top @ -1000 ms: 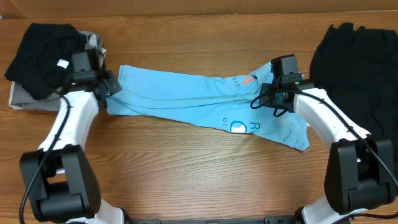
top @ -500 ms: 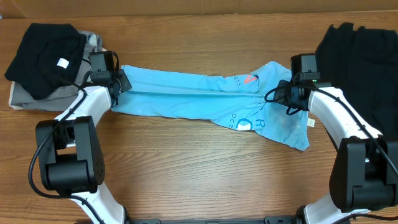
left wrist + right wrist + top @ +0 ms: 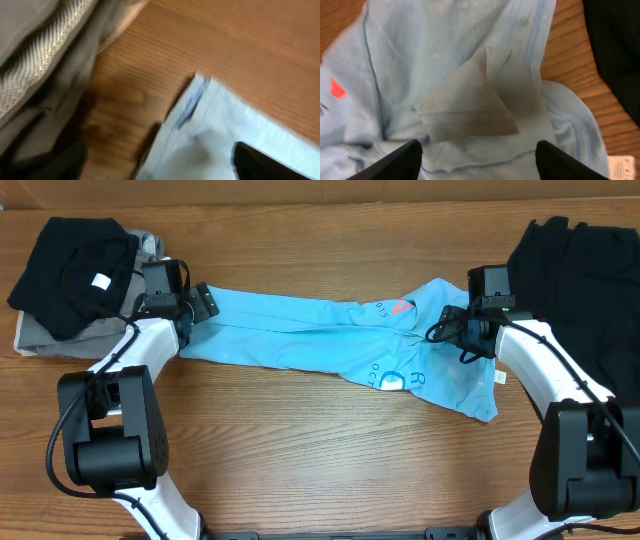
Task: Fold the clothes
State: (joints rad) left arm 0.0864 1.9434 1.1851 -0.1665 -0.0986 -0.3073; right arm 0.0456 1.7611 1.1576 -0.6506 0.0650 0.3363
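Your left gripper [image 3: 162,161] is wide open, holding nothing, with the light blue T-shirt [image 3: 300,332] and its hemmed corner between the jaws. Your right gripper [image 3: 477,156] gapes empty over bunched shirt fabric. A printed "R" [image 3: 418,381], "OCT" and "015" read clearly.

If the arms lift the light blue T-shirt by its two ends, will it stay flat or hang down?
Probably floppy: the T-shirt lies in long creases and bunches. Lifted by the ends, its middle would likely sag. It looks thin, so probably light.
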